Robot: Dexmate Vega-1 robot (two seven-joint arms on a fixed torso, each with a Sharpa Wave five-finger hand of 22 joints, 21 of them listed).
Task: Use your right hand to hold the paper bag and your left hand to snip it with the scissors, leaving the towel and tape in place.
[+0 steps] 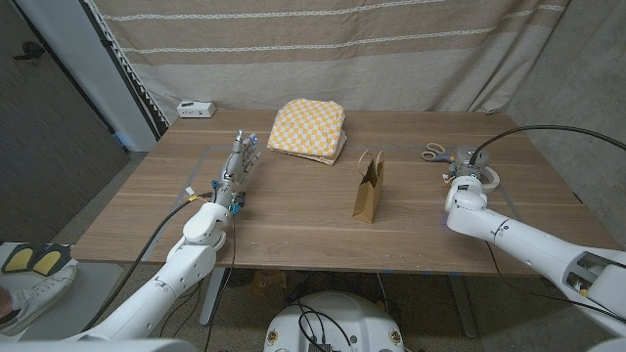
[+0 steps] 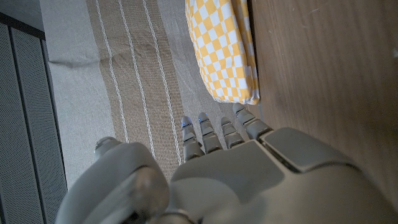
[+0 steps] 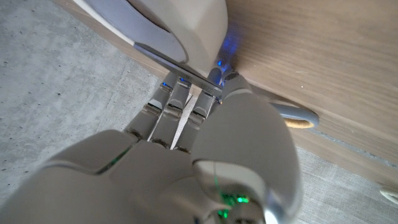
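Both hands flank the paper bag point(image 1: 369, 188), well apart.

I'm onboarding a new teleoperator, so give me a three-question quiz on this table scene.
1. True or false: the paper bag stands upright on the table.
2. Which thing lies nearest the right hand? A) checkered towel B) scissors C) white box
3. Fill in: the left hand holds ____.

Key: 1 true; 2 B; 3 nothing.
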